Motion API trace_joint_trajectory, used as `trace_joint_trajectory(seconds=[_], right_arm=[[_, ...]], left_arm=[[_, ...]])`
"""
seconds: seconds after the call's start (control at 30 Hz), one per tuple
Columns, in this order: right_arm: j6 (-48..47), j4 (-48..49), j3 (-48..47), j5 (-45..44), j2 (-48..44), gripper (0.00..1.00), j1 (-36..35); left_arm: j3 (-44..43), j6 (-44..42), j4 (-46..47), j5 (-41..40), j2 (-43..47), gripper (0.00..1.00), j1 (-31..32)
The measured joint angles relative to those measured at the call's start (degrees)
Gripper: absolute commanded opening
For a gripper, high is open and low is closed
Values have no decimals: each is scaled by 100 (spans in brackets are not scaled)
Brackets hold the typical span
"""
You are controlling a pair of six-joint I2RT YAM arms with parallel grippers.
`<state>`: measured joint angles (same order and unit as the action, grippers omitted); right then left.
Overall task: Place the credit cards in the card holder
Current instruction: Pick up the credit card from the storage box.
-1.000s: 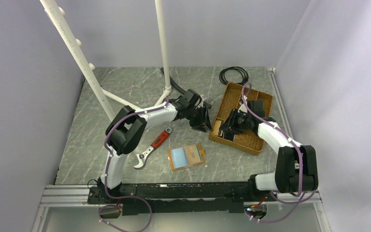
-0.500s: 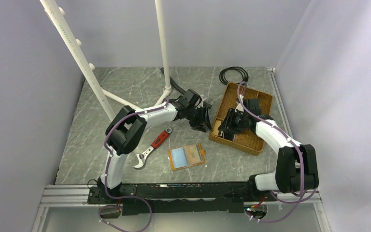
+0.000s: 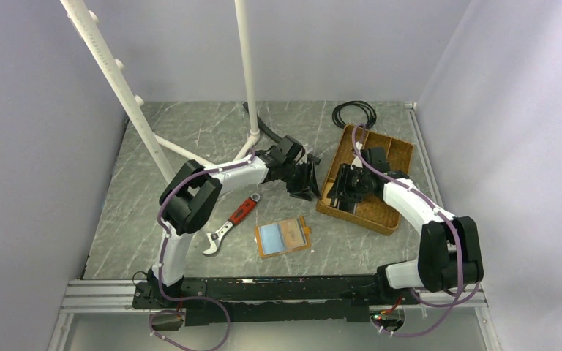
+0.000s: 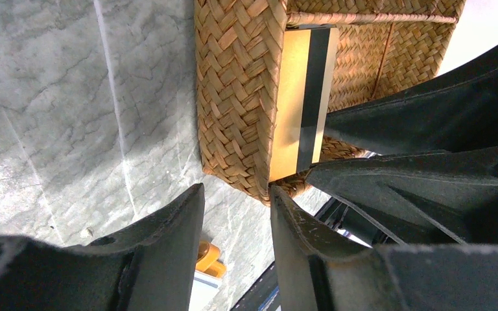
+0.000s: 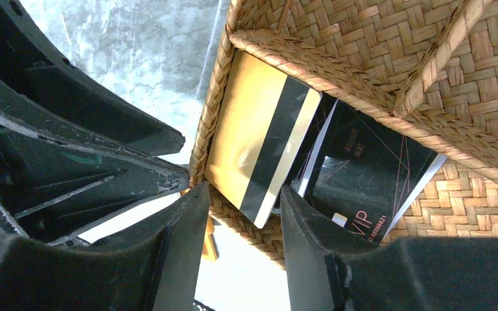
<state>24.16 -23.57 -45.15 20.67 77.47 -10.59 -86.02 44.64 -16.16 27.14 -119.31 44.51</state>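
Note:
The credit cards lie in the near-left compartment of a woven brown tray (image 3: 399, 150). In the right wrist view a gold card with a black stripe (image 5: 259, 139) leans on the tray wall, and a black VIP card (image 5: 369, 178) lies beside it over white-edged ones. My right gripper (image 5: 243, 194) is open, its fingertips either side of the gold card's lower corner; it also shows from above (image 3: 342, 191). My left gripper (image 3: 306, 183) is open and empty just outside the tray's left wall (image 4: 233, 97). The card holder (image 3: 283, 236) lies open on the table, bluish and tan panels up.
A red-handled wrench (image 3: 233, 219) lies left of the card holder. A black cable coil (image 3: 354, 113) sits behind the tray. White pipes (image 3: 249, 73) stand at the back left. The two grippers are very close together at the tray wall.
My right gripper has shifted slightly left and farther into the tray's card compartment. The left arm, the card holder and the wrench have not moved.

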Motion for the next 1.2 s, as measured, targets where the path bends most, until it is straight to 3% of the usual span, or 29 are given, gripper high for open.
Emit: trace_joint_trajectory(seconds=[1.2], right_arm=[[-109,-216,-352,-470,205,60,-358]], left_arm=[[243,2,42,2,216,46,0]])
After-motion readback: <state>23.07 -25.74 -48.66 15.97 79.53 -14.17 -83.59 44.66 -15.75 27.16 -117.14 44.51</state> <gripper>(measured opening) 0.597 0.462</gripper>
